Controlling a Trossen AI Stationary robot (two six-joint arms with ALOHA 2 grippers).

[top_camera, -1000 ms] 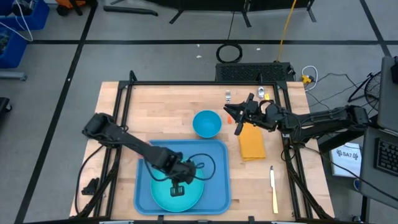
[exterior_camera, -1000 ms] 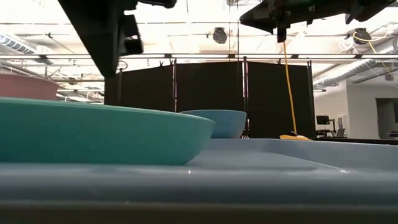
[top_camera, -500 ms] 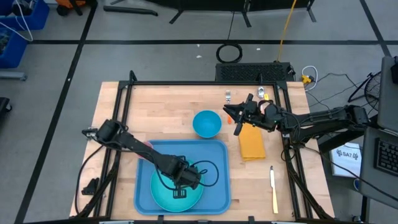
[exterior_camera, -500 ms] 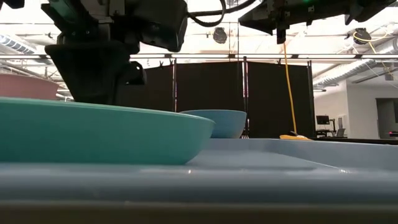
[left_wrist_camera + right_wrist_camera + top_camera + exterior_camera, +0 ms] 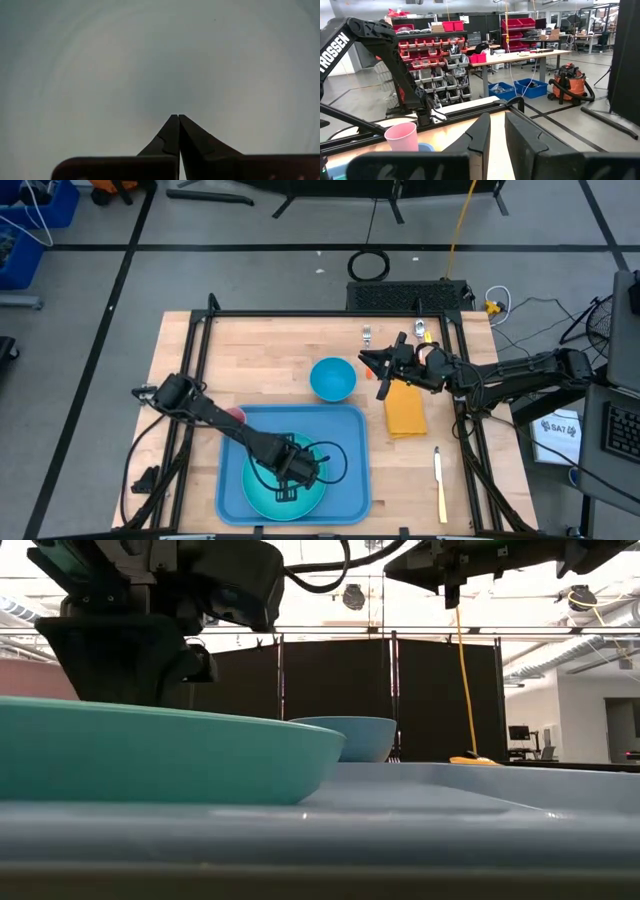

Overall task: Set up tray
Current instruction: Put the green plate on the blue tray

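Table [image 5: 260, 350]: a light wooden top is seen from above, framed by dark rails, with both arms reaching in from the sides.
Tray [image 5: 350, 480]: the light-blue tray is laid flat at the near middle of the table, under the left arm; its raised rim fills the foreground of the low view [image 5: 500, 790].
Plate [image 5: 262, 498]: a round teal plate is set inside the tray, toward its left half; it is seen edge-on in the low view [image 5: 150, 755].
Napkin [image 5: 405, 412]: a yellow-orange folded napkin is laid on the table just right of the tray, apart from it.
Bowl [image 5: 332, 379]: a blue bowl is placed on the wood just beyond the tray's far edge.
Knife [image 5: 439, 482]: it is laid on the table right of the tray, nearer than the napkin.
Pink cup [image 5: 402, 137]: it is seen upright in the right wrist view.
Left gripper [image 5: 286, 489]: it is pointed down over the plate with fingers pressed together and nothing between them; compared with a second ago it is shifted lower over the plate, and the arm is lowered.
Right gripper [image 5: 372, 364]: it is held above the table between bowl and napkin, its fingers [image 5: 479, 137] slightly parted with nothing seen between them; its place is unchanged from a second ago.
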